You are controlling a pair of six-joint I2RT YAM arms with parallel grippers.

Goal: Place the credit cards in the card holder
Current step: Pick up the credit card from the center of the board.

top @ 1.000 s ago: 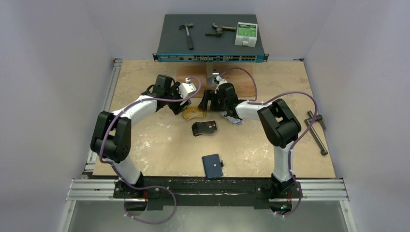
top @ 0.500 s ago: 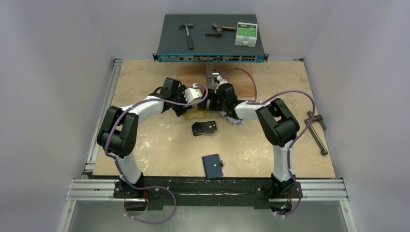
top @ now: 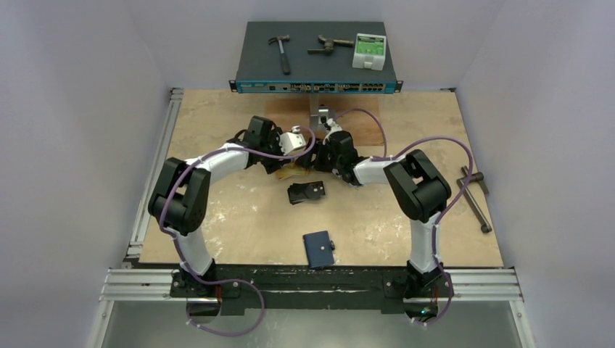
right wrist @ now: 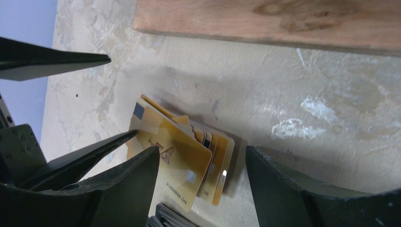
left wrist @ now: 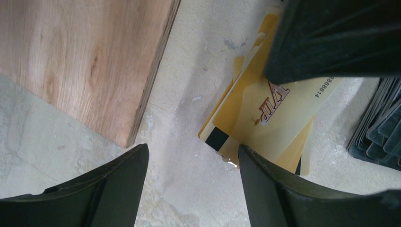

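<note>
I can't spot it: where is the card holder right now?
In the top view, the card holder lies near the table's front edge, about centre, farther from the grippers than the dark cards.

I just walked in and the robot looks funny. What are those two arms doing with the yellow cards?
Both arms bend over a small pile of gold credit cards. The left gripper and the right gripper have their fingers open right at the pile, but no card is lifted yet. Some black cards lie just beside it. The blue card holder lies apart, nearer the arms' bases, with nothing touching it.
</note>
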